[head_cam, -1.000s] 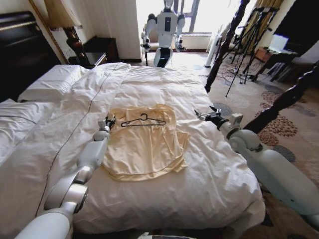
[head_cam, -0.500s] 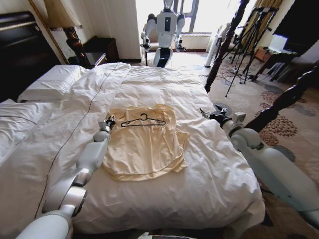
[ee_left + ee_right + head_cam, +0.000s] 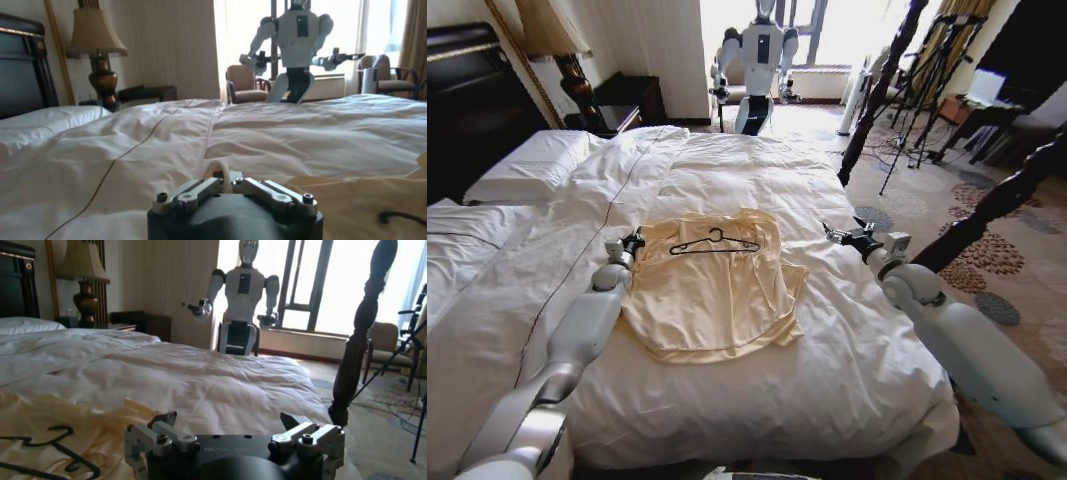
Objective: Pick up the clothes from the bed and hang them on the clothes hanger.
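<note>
On the middle of the bed [image 3: 757, 160], the cream shirt [image 3: 712, 290] lies flat on the white duvet [image 3: 847, 350], collar end toward the far side, and the black hanger [image 3: 714, 243] rests right on its upper part, hook pointing away from the robot. Reading what there is to read: the right wrist view catches faint raised lettering on the gripper body, starting "GAL", the rest too dim to make out. Nothing else legible anywhere.

Left gripper [image 3: 632, 243] sits low at the shirt's left shoulder corner, and in the left wrist view a small fold of cream cloth stands up between its fingers [image 3: 200, 187], which are drawn in close on it. Right gripper [image 3: 845, 236] hangs just above the duvet, off the shirt's right edge and apart from it, fingers [image 3: 163, 420] spread wide with nothing between them; the same view shows the hanger's hook [image 3: 60, 432] and rumpled shirt cloth beside it.

Now the room around all this. Shirt's near hem is well back from the bed's front edge, with plenty of bare duvet on every side. Right of the bed, a dark turned post [image 3: 882, 90] rises at the far corner and another [image 3: 1002, 200] leans in close to the right forearm. Beyond the foot, patterned carpet [image 3: 987, 250], tripods [image 3: 927, 90], and a white robot [image 3: 762, 60] standing at the window. Pillows [image 3: 527, 165] and the dark headboard [image 3: 467, 100] take the left side.
</note>
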### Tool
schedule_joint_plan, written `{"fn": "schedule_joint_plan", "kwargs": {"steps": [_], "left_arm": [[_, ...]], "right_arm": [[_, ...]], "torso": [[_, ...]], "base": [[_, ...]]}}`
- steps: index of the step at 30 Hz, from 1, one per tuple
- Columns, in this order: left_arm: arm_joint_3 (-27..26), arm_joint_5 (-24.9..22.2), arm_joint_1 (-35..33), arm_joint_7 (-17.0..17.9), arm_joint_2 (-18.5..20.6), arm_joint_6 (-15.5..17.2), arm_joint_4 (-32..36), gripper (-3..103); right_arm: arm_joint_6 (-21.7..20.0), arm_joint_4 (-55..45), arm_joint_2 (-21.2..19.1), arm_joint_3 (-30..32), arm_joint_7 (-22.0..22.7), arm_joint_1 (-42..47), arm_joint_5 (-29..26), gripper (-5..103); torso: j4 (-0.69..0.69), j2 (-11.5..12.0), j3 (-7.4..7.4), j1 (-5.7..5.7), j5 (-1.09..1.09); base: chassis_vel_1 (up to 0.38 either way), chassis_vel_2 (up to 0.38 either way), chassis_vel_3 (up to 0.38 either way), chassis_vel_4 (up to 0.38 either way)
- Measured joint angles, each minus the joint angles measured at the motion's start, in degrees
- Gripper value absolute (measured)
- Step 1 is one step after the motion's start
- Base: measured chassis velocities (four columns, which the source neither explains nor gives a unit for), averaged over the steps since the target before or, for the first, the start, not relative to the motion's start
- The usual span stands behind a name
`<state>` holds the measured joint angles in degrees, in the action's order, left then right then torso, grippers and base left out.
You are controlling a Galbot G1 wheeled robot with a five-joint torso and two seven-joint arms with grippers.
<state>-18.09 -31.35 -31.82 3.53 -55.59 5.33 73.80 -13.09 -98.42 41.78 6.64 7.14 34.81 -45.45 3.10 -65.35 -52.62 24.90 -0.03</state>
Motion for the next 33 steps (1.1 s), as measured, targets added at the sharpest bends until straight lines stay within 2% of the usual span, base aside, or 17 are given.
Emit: {"fn": "schedule_joint_plan", "kwargs": {"steps": [1, 4, 5, 7, 8, 12, 13, 14, 18, 20, 22, 28, 29, 30, 33], "left_arm": [[-0.1, -0.3, -1.2, 0.4, 0.2, 1.0, 3.5, 0], [-0.1, -0.4, -2.3, 1.0, 0.2, 2.1, 6.9, 0], [0.4, -0.4, -3.7, 1.9, 0.2, 3.4, 11.4, 0], [0.6, -0.4, -4.0, 2.1, 0.1, 3.7, 12.3, 0], [2.1, -0.3, -5.5, 3.4, -0.2, 4.8, 16.3, 0], [4.9, -0.3, -7.4, 6.5, -1.3, 6.1, 20.9, 0], [7.7, -0.2, -8.7, 8.7, -2.9, 6.9, 23.4, 0], [7.7, -0.2, -8.7, 8.7, -2.9, 6.9, 23.4, 0], [12.9, 1.0, -10.9, 12.3, -6.5, 7.1, 24.8, 0], [13.4, 1.3, -11.3, 12.6, -6.9, 7.0, 24.9, 0], [15.7, 2.9, -13.4, 12.9, -8.8, 6.8, 24.8, 0], [17.1, 5.8, -17.3, 12.7, -9.6, 7.2, 24.6, -2], [16.6, 7.3, -19.7, 12.7, -9.9, 7.3, 25.3, 9], [16.6, 7.3, -19.7, 12.7, -9.9, 7.3, 25.3, 9], [13.7, 7.8, -23.4, 13.2, -10.5, 7.1, 27.6, 24]], "right_arm": [[0.0, 0.0, 0.0, 0.1, 0.0, 0.3, 0.3, 100], [0.0, 0.0, 0.0, 0.4, 0.0, 0.7, 0.5, 100], [0.1, -0.1, -0.1, 1.0, -0.1, 1.3, 0.7, 100], [0.1, -0.1, -0.2, 1.1, -0.1, 1.3, 0.7, 100], [0.1, -0.1, -0.5, 2.0, -0.3, 2.0, 0.9, 100], [0.2, -0.2, -0.9, 2.8, -0.5, 2.8, 1.1, 100], [0.2, -0.2, -1.1, 3.6, -0.8, 3.5, 1.1, 100], [0.2, -0.2, -1.1, 3.6, -0.8, 3.5, 1.1, 100], [0.4, -0.4, -1.4, 5.0, -1.1, 4.7, 1.4, 100], [0.4, -0.4, -1.5, 5.2, -1.2, 4.9, 1.5, 100], [0.5, -0.5, -1.7, 6.0, -1.6, 5.7, 1.8, 100], [0.5, -0.5, -1.7, 6.5, -2.0, 6.1, 2.3, 100], [0.2, -0.3, -1.4, 6.3, -2.2, 5.7, 2.4, 100], [0.2, -0.3, -1.4, 6.3, -2.2, 5.7, 2.4, 100], [-1.4, 1.4, -0.3, 4.9, -3.7, 3.9, 2.2, 100]], "torso": [[0.01, 0.0, 0.00, 0.00, 0.00], [0.02, 0.0, 0.00, 0.00, 0.01], [0.02, 0.0, 0.00, 0.00, 0.02], [0.01, 0.0, 0.00, 0.00, 0.02], [0.01, 0.0, 0.00, 0.00, 0.00], [0.01, 0.0, 0.00, 0.00, 0.02], [0.02, 0.0, 0.00, 0.00, 0.02], [0.02, 0.0, 0.00, 0.00, 0.02], [0.02, 0.0, 0.00, 0.00, 0.00], [0.02, 0.0, 0.01, 0.00, 0.04], [0.03, 0.0, 0.00, 0.00, -0.02], [0.02, 0.0, 0.00, 0.00, 0.02], [0.01, 0.0, 0.00, 0.00, -0.01], [0.01, 0.0, 0.00, 0.00, -0.01], [0.02, 0.0, 0.00, 0.00, 0.01]], "base": [[0.000, 0.000, 0.000, 0.000], [0.000, 0.000, 0.000, 0.000], [0.000, 0.000, 0.000, 0.000], [0.000, 0.000, 0.000, 0.000], [0.000, 0.000, 0.000, 0.000], [0.000, 0.000, 0.000, 0.000], [0.000, 0.000, 0.000, 0.000], [0.000, 0.000, 0.000, 0.000], [0.000, 0.000, 0.000, 0.000], [0.000, 0.000, 0.000, 0.000], [0.000, 0.000, 0.000, 0.000], [0.000, 0.000, 0.000, 0.000], [0.000, 0.000, 0.000, 0.000], [0.000, 0.000, 0.000, 0.000], [0.000, 0.000, 0.000, 0.000]]}}
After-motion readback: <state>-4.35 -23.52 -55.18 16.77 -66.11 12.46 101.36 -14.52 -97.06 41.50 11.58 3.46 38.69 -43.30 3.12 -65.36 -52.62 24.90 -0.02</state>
